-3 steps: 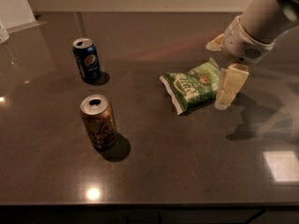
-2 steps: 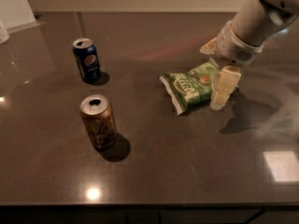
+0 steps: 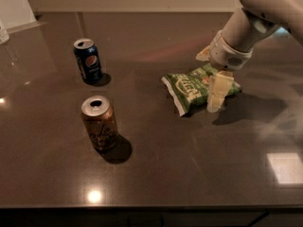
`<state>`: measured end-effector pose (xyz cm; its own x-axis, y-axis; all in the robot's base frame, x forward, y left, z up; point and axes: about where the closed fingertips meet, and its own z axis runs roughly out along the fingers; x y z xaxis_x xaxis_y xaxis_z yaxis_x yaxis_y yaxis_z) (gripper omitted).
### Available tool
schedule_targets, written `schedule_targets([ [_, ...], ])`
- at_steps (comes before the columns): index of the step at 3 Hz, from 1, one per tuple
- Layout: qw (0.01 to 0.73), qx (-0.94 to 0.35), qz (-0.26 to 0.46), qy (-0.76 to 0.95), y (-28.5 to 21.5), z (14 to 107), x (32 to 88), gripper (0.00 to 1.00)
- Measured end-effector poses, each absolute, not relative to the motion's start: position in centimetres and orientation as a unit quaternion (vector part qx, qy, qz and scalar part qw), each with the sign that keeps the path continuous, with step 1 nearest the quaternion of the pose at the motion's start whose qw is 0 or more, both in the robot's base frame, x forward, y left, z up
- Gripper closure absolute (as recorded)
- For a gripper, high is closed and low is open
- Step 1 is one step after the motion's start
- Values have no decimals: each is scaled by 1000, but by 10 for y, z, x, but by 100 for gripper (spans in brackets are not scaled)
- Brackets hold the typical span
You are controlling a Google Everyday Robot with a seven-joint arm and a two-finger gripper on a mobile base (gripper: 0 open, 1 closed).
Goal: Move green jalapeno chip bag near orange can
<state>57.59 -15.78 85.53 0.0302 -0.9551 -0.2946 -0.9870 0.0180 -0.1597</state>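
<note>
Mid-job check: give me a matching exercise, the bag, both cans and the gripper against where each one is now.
1 green jalapeno chip bag
2 orange can
3 Pepsi can
4 gripper

A upright, back left
B upright, front left
C lying flat, right of centre
D over the bag's right end, jaws open

Pairs: 1-C, 2-B, 3-A, 4-D

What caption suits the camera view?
Tool straddling the green jalapeno chip bag; orange can and Pepsi can stand upright across the dark table.
</note>
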Motion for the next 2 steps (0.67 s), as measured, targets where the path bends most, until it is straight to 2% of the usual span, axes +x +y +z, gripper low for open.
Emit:
schedule_targets([
  [1,157,-701,43,694,-158,847,587,18],
  [2,158,-703,40,692,-157,846,593,41],
])
